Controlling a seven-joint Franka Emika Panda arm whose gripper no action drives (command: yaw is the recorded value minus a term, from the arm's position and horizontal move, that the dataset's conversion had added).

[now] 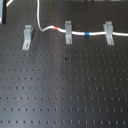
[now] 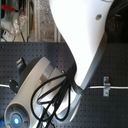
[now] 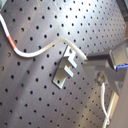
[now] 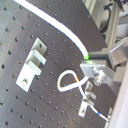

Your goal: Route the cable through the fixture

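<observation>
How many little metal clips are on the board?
3, in the first exterior view: left clip stands without the cable; middle clip and right clip have it passing through. None seem hidden.

The arm point(image 2: 82, 40) has a smooth white shell with one small dark screw hole. Black cables point(image 2: 52, 97) loop beside its grey wrist, where a blue light point(image 2: 17, 119) glows.

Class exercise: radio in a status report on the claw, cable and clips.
Claw gripping the cable. Cable runs through middle clip and right clip. Left clip empty. Nothing blocking.
</observation>
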